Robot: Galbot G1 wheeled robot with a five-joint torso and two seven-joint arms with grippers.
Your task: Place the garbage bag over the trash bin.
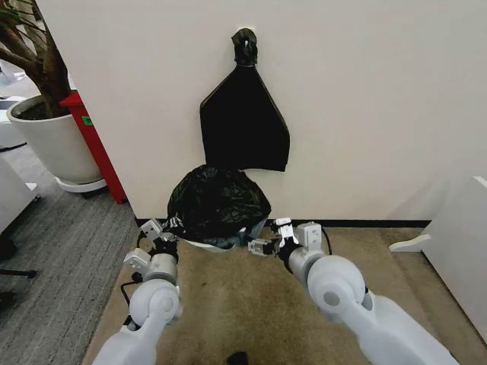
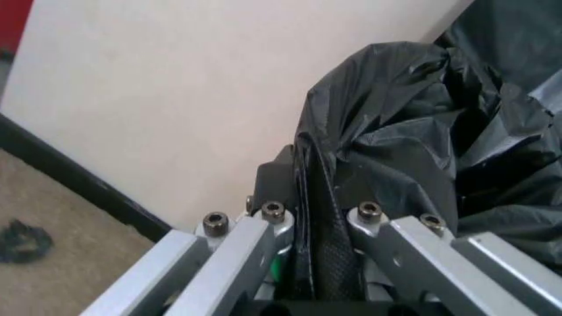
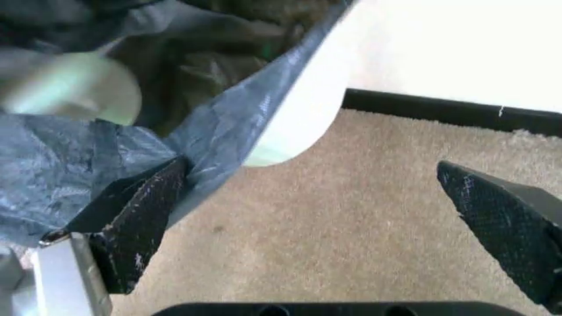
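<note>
The garbage bag (image 1: 218, 201), crinkly glossy black plastic, is draped over the trash bin against the wall. Only a strip of the bin's cream-white wall (image 1: 204, 245) shows below the bag's hem. My left gripper (image 1: 163, 228) is at the bag's left side; in the left wrist view it (image 2: 303, 194) is shut on a fold of the bag (image 2: 412, 131). My right gripper (image 1: 266, 243) is low at the bin's right side. In the right wrist view it (image 3: 312, 168) stands wide open, with one pad (image 3: 141, 214) touching the bag's loose edge (image 3: 220, 125) beside the bin's wall (image 3: 303, 112).
A flat black bag (image 1: 243, 122) hangs knotted on the wall above the bin. A large white plant pot (image 1: 49, 141) and a red stand (image 1: 95, 144) are to the left, and a white cabinet (image 1: 456, 251) is to the right. Beige carpet (image 1: 243, 304) lies in front.
</note>
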